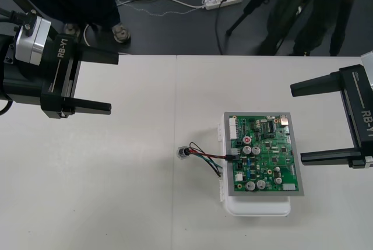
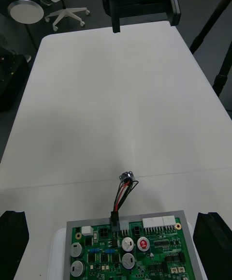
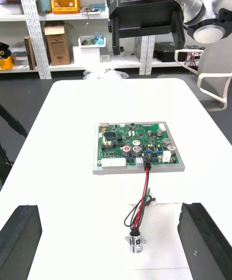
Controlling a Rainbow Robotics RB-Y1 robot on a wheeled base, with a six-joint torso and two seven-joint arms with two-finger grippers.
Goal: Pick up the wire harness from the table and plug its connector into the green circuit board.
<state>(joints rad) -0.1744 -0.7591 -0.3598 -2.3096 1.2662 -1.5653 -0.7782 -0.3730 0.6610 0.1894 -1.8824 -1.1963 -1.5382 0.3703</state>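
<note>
Left end effector (image 1: pixel 113 83), black two-finger type on a silver arm, hangs open over the counter's left side w/ fingers spread wide and nothing btwn them, well apart from the harness. Right end effector (image 1: pixel 297 125), same black two-finger build, is also open and holds nothing; its fingertips sit just beside the board's right edge. Green rectangular circuit board (image 1: pixel 265 154) w/ grey frame rests on a white plastic base (image 1: pixel 259 208) on the plain light counter (image 1: pixel 105 197), right of centre. Small wire harness (image 1: pixel 207 158) of thin red, black & green wires lies on the counter just left of the board. Its small black plug (image 3: pixel 146 163) sits in a connector at the board's left edge. From there the wires loop a bit and end at the round flanged metal socket (image 3: pixel 136 241), which rests on the counter near the board. Neither end effector touches harness or board.
</note>
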